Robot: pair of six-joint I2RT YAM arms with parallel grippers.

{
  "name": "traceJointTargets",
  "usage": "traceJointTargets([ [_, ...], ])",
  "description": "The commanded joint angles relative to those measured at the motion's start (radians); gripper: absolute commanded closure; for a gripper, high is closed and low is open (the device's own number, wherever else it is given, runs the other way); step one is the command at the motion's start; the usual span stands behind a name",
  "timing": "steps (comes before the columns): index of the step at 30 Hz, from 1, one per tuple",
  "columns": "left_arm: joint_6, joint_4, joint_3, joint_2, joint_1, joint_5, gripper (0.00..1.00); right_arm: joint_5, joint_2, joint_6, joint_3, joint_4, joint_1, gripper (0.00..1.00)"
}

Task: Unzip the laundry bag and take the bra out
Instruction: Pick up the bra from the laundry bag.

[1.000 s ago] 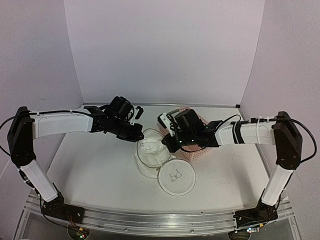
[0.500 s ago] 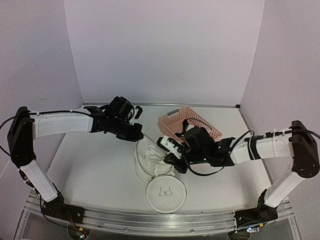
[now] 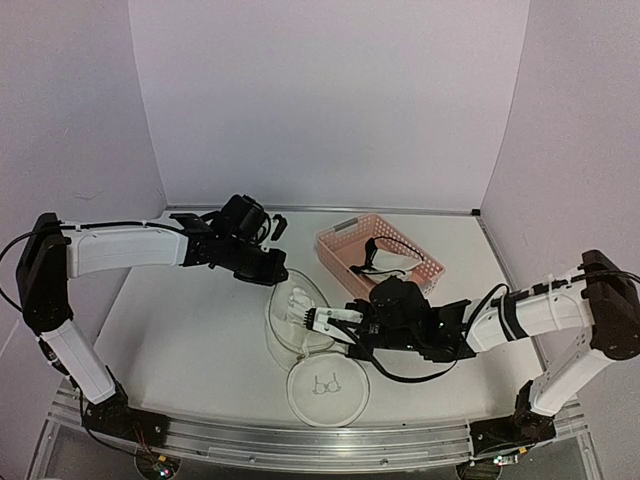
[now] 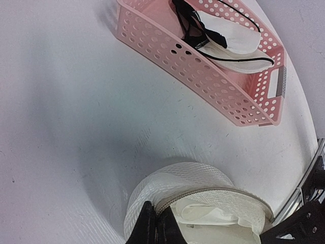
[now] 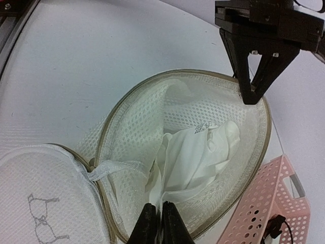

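White tabletop (image 3: 170, 330) is carrying the unzipped bag (image 5: 203, 101), the left jaws clamping shut on its far rim, the right jaws pinching together on the bra (image 5: 193, 152) lying inside; a hasty pull is probably risking that thin pinch slipping or the fabric snagging the zip.

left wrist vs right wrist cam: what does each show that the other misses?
Left wrist only: most of the pink basket, with the bra lying in it. Right wrist only: the flap with the drawing, and the right gripper pinching the white cloth. Both: the open laundry bag, that cloth inside, the left gripper clamped on its rim, a basket corner.
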Motion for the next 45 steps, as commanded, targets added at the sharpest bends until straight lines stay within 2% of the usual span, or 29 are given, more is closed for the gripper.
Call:
traceJointTargets([
  [1, -0.002, 0.011, 0.029, -0.005, 0.003, -0.002, 1.00, 0.099, 0.007, -0.091, 0.020, 0.114, 0.039, 0.92],
  [8, 0.000, 0.011, 0.029, -0.001, 0.003, 0.001, 1.00, 0.205, -0.013, -0.167, 0.007, 0.191, 0.078, 0.92],
  [12, 0.001, 0.011, 0.029, 0.004, 0.003, 0.005, 1.00, 0.259, -0.031, -0.186, 0.000, 0.224, 0.090, 0.95],
  [15, 0.000, 0.011, 0.028, 0.007, 0.003, 0.014, 1.00, 0.282, -0.054, -0.177, -0.001, 0.252, 0.093, 1.00],
  [22, -0.001, 0.011, 0.030, 0.003, 0.003, 0.025, 1.00, 0.318, -0.071, -0.136, 0.047, 0.276, 0.092, 1.00],
  [31, -0.001, 0.011, 0.023, -0.004, 0.003, 0.044, 1.00, 0.353, -0.063, 0.085, 0.148, 0.269, 0.076, 1.00],
  [39, 0.002, 0.013, 0.008, -0.015, 0.002, 0.046, 1.00, 0.259, -0.141, 0.337, 0.205, 0.191, 0.003, 1.00],
  [45, 0.005, 0.017, -0.014, -0.032, 0.002, 0.034, 1.00, 0.191, -0.232, 0.514, 0.169, 0.179, -0.075, 1.00],
])
